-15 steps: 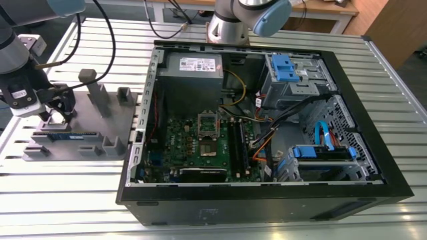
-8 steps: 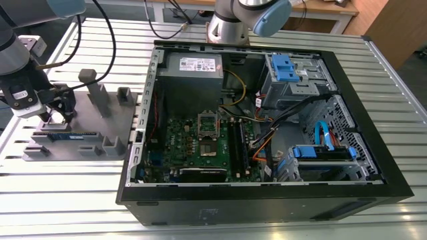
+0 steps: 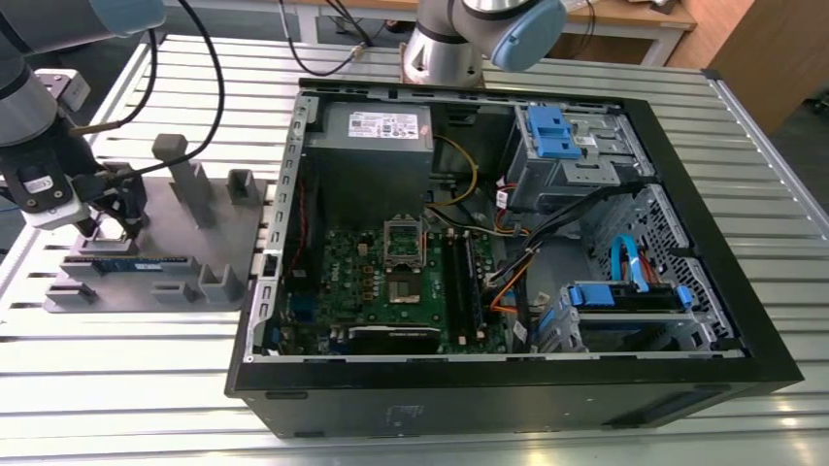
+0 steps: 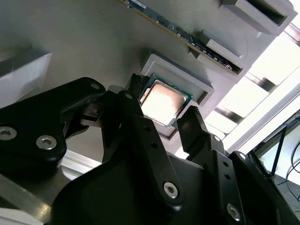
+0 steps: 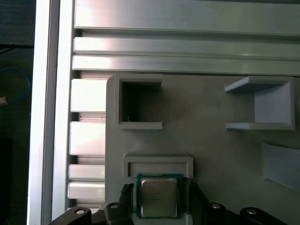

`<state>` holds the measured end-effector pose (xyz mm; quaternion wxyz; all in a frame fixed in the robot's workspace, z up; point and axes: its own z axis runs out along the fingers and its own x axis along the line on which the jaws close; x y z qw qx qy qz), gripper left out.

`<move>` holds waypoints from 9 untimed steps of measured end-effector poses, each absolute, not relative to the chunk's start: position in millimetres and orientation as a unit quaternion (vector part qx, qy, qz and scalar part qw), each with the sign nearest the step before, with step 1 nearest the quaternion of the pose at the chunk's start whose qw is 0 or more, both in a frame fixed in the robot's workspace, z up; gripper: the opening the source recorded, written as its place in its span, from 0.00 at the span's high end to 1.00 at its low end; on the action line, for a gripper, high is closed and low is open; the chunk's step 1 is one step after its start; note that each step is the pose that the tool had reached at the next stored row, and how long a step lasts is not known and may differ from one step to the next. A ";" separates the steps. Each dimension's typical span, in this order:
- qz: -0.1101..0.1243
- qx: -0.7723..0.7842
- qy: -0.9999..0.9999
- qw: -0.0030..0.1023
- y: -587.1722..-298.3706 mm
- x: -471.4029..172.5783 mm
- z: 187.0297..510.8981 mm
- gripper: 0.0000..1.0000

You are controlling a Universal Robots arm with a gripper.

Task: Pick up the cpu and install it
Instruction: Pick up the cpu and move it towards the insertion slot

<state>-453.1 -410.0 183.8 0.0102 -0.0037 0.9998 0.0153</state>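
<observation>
The cpu (image 5: pixel 158 197), a small square chip with a silvery top, lies flat in its raised pocket on the grey fixture plate (image 5: pixel 211 140). In both wrist views my gripper (image 5: pixel 158 192) straddles the cpu (image 4: pixel 161 103), one black finger (image 4: pixel 133 101) on each side and close to its edges. A thin gap shows at either side, so the gripper (image 4: pixel 164 105) is open. In the exterior view the gripper (image 3: pixel 115 228) hangs low over the fixture plate (image 3: pixel 162 228) at the exterior view's left. The open cpu socket (image 3: pixel 404 243) sits on the green motherboard inside the computer case.
A long memory stick (image 3: pixel 130 262) lies in a slot on the fixture, close to the gripper. Grey posts and brackets (image 3: pixel 182 175) stand up from the plate. The open black computer case (image 3: pixel 725 175) fills the middle and the exterior view's right, with cables and blue drive bays.
</observation>
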 end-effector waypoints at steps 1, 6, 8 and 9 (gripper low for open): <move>0.015 -0.004 1.000 0.010 -409.9 -453.2 183.8 0.41; 0.016 -0.004 1.000 0.010 -409.4 -453.2 182.2 0.41; 0.016 -0.004 1.000 0.010 -408.8 -453.2 181.8 0.41; 0.016 -0.004 1.000 0.010 -408.7 -453.2 181.7 0.41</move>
